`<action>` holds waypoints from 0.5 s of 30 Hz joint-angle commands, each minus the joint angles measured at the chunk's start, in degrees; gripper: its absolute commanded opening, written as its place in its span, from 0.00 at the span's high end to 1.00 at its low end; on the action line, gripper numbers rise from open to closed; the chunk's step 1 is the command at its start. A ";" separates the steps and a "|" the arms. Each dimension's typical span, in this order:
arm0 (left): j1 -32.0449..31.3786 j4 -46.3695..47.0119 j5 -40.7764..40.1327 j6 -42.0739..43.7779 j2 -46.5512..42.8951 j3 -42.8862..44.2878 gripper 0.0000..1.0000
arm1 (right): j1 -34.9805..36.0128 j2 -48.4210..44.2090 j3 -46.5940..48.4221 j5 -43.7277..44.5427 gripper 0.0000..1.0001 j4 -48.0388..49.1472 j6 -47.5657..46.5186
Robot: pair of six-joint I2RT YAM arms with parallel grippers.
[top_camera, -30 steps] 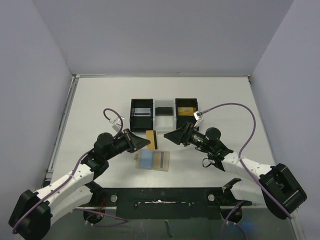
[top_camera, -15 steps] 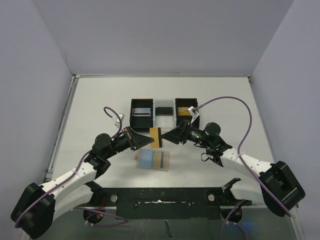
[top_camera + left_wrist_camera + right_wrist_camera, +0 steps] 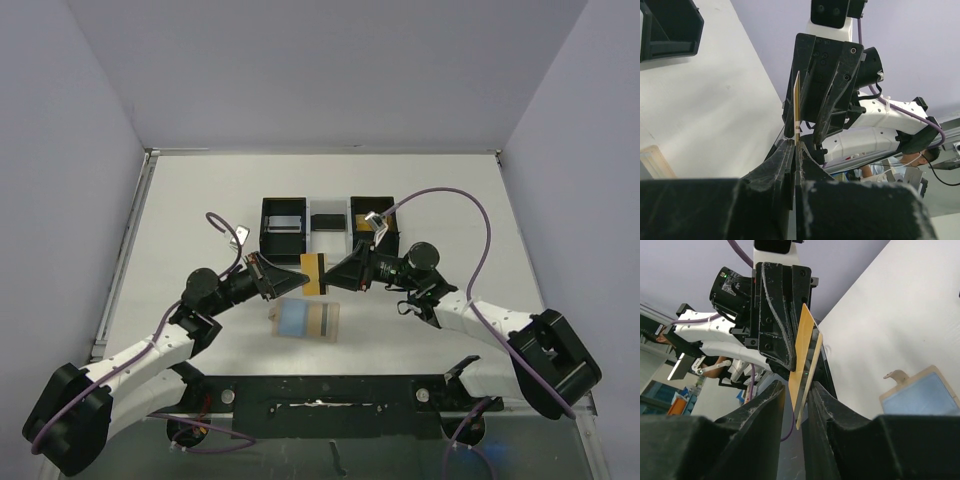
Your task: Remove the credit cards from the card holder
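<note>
While your left gripper (image 3: pixel 297 279) pinches the thin, stiff gold card (image 3: pixel 312 273) upright in the air, the right gripper (image 3: pixel 329 275) straddles it narrowly; you cannot tell if it grips. Release early and the slick plastic could drop. Nearer, the flat tan card holder (image 3: pixel 332 322) lies with a blue-grey card (image 3: pixel 293 318) showing in it.

Tray (image 3: pixel 283 246): three compartments in a row, black, white, black; stands on the table toward its far side; contents too small to identify with certainty.
Table (image 3: pixel 200 205): white, flat.
Walls (image 3: pixel 330 70): plain lilac-grey, enclosing three sides.
</note>
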 commanded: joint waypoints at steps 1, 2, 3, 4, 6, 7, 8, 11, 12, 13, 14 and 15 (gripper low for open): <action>0.27 5.65 2.33 0.15 0.12 0.43 1.00 | -0.11 1.06 2.12 -2.46 0.76 8.71 3.26; 0.25 5.85 2.71 0.15 0.28 0.43 1.00 | -0.09 1.25 2.04 -2.53 0.78 9.74 3.72; 0.34 6.14 3.04 0.15 0.42 0.43 1.00 | -0.16 1.43 1.80 -2.35 0.78 10.92 4.45; 0.31 6.31 3.36 0.15 0.62 0.51 1.00 | -0.12 1.67 1.72 -2.22 0.80 11.67 4.93; 0.31 6.37 3.85 0.22 0.90 0.75 1.00 | -0.12 2.06 2.05 -2.36 0.87 11.72 5.11; 0.27 6.37 3.93 0.24 0.82 0.78 1.00 | -0.12 2.10 2.00 -2.25 0.89 12.09 5.27; 0.27 6.37 3.94 0.31 0.77 0.78 1.00 | -0.07 2.04 1.90 -2.05 0.93 12.23 5.31; 0.34 3.60 3.48 1.13 0.19 0.92 1.00 | -0.12 1.65 2.14 -1.54 1.00 10.44 4.35; 0.36 1.40 2.95 1.92 -0.24 1.34 0.94 | -0.10 1.41 2.23 -1.29 1.00 9.39 3.69; 0.34 -1.65 2.21 2.90 -0.75 1.81 0.82 | -0.18 1.02 2.24 -0.96 1.00 8.24 2.97; 0.37 -5.18 1.33 4.24 -1.60 2.36 0.70 | -0.27 0.51 2.24 -0.67 1.00 7.09 2.22; 0.35 -8.76 0.10 5.77 -2.47 3.06 0.56 | -0.52 -0.46 2.22 -0.38 1.00 5.62 0.90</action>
